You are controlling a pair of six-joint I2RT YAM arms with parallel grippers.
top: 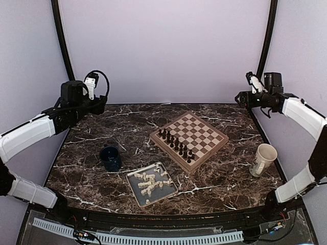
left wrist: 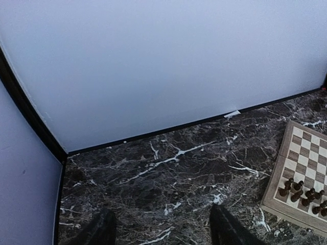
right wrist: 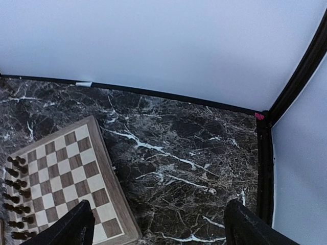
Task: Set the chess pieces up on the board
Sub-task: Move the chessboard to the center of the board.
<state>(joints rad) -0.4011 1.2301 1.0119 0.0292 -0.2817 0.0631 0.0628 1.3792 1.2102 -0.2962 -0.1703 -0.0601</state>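
The surface (top: 92, 132) was dark brown marble veined with white, closed off at the back by a pale wall. The board (top: 205, 133) lay on it right of centre, turned so that one corner pointed toward the near edge, and a grey metal tray (top: 134, 191) lay near the board's near-left side without touching it. A dark blue mug (top: 110, 158) sat left of the tray, and a cream cup (top: 264, 159) sat well apart near the right edge.

The board (top: 189, 139) lies right of the left gripper (left wrist: 162, 229) and left of the right gripper (right wrist: 161, 227), with the white chess pieces (top: 148, 182) in a tray (top: 134, 190) before it.
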